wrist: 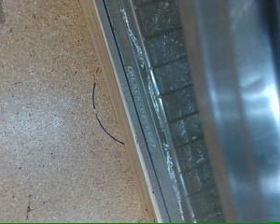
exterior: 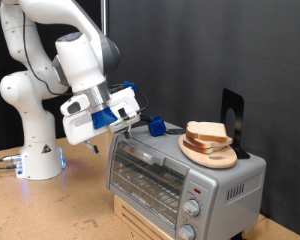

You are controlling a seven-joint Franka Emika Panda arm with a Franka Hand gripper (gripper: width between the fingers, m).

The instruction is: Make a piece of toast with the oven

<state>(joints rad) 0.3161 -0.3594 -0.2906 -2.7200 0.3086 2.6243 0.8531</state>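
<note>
**Bread on the oven roof, gripper at the oven's upper left corner**

Three slices of pale bread with tan crusts lie stacked on a round wooden plate [exterior: 212, 152]; the top piece of toast [exterior: 207, 131] sits slightly askew over the lower ones. The plate rests on the roof of the silver toaster oven [exterior: 180, 180], towards the exterior view's right. Behind it stands a dark upright object [exterior: 232, 115], and a small blue item [exterior: 156, 126] lies on the roof to the plate's left.

The oven's glass door shows a wire rack inside; two round knobs and a red light sit on its front panel.

The gripper [exterior: 127, 122] hangs beside the oven's upper left corner in the exterior view. Its fingers are spread.

The wrist view shows the oven's door edge [wrist: 145, 140] and the speckled tabletop [wrist: 47, 121].
</note>
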